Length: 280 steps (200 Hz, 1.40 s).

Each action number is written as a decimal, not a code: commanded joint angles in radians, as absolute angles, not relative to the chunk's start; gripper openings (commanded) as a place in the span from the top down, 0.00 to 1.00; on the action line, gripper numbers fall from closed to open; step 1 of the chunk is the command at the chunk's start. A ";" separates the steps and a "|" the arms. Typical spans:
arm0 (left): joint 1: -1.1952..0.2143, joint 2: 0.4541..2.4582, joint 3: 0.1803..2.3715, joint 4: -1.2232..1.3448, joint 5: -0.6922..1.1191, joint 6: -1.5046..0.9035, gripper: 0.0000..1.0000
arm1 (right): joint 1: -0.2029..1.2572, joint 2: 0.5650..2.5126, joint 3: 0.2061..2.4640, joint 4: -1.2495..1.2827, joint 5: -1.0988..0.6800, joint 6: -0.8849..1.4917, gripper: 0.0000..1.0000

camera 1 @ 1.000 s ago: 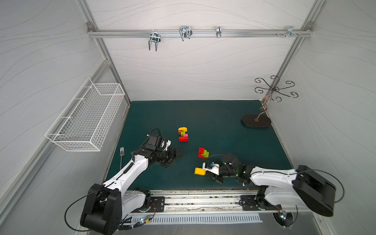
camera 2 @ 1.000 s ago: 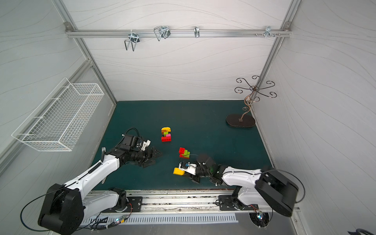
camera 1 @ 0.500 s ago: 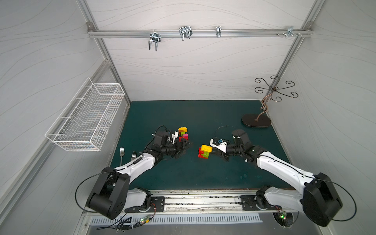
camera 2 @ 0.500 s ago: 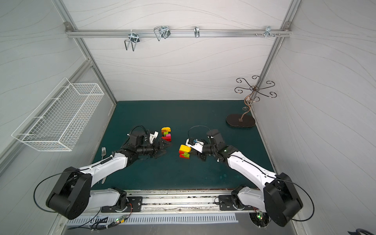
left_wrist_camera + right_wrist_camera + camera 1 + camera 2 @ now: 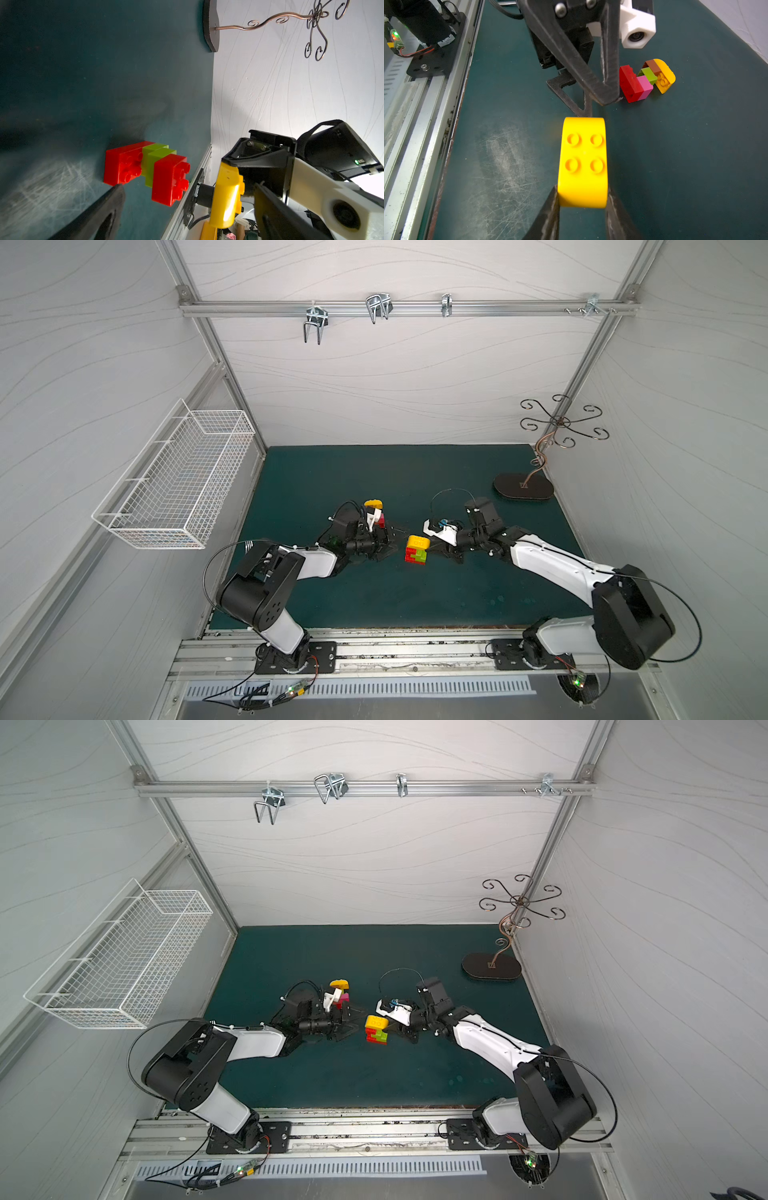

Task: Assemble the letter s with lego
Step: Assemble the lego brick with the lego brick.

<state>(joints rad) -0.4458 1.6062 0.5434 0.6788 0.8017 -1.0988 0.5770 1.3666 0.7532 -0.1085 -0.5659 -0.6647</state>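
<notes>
In both top views my right gripper [image 5: 428, 543] is shut on a yellow round-topped lego brick [image 5: 417, 541] [image 5: 376, 1022] held just above a red and lime green lego stack [image 5: 415, 558] [image 5: 377, 1037] at mid-mat. The left wrist view shows a gap between the yellow brick [image 5: 226, 195] and the stack [image 5: 145, 168]. In the right wrist view the yellow brick [image 5: 583, 162] sits between the fingertips and hides the stack. My left gripper [image 5: 388, 537] [image 5: 188, 187] stands open, empty, just left of the stack. A second lego cluster [image 5: 374, 510] [image 5: 645, 81] of yellow, brown, green, pink and red lies behind it.
A metal hook stand [image 5: 523, 486] stands on its dark base at the back right corner of the green mat [image 5: 374, 597]. A white wire basket [image 5: 178, 485] hangs on the left wall. The metal rail [image 5: 374, 651] runs along the front edge.
My right gripper carried the yellow brick from the front of the mat up and back to over the red and green stack. My left gripper swung in toward the stack and opened wider.
</notes>
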 commanded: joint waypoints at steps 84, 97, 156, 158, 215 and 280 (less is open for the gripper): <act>-0.504 1.673 0.583 0.785 0.867 -1.063 0.02 | 0.574 1.443 0.801 -0.149 -0.596 -0.674 0.79; -0.509 1.687 0.587 0.800 0.868 -1.069 0.04 | 0.573 1.447 0.804 -0.152 -0.591 -0.674 0.79; -0.518 1.711 0.595 0.815 0.873 -1.071 0.10 | 0.580 1.458 0.812 -0.170 -0.567 -0.666 0.79; -0.518 1.712 0.595 0.815 0.874 -1.071 0.10 | 0.579 1.457 0.811 -0.170 -0.566 -0.666 0.79; -0.518 1.718 0.597 0.825 0.879 -1.077 0.14 | 0.603 1.465 0.813 -0.172 -0.520 -0.656 0.79; -0.519 1.720 0.601 0.828 0.887 -1.078 0.20 | 0.611 1.475 0.822 -0.178 -0.505 -0.654 0.79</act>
